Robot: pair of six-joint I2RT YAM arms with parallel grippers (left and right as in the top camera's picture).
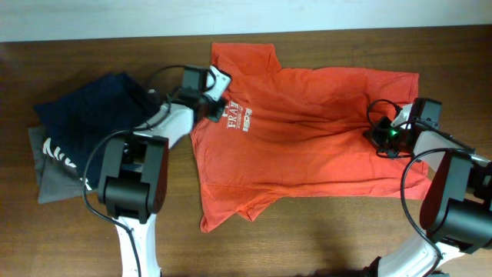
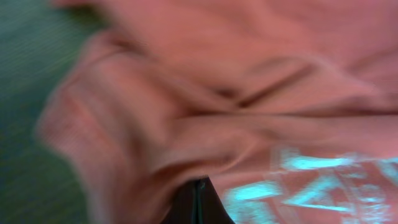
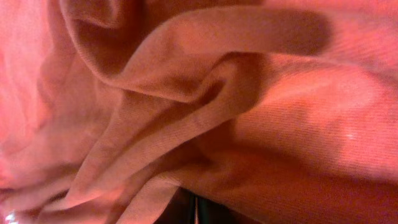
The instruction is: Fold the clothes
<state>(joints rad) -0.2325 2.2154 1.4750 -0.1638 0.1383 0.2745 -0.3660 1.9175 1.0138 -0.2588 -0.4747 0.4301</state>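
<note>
The clothes, an orange-red T-shirt, lie spread across the table with the white chest logo near the left side. My left gripper sits at the shirt's left edge beside the logo. In the blurred left wrist view its dark fingers are pressed together under a raised fold of the shirt. My right gripper rests on the shirt's right part. Its jaws stand almost together, and bunched folds of orange cloth run into them and hide the tips.
A navy blue garment with white lettering lies left of the shirt, on top of a grey folded garment. Brown tabletop shows in front of the shirt. Both arm bases stand at the near edge.
</note>
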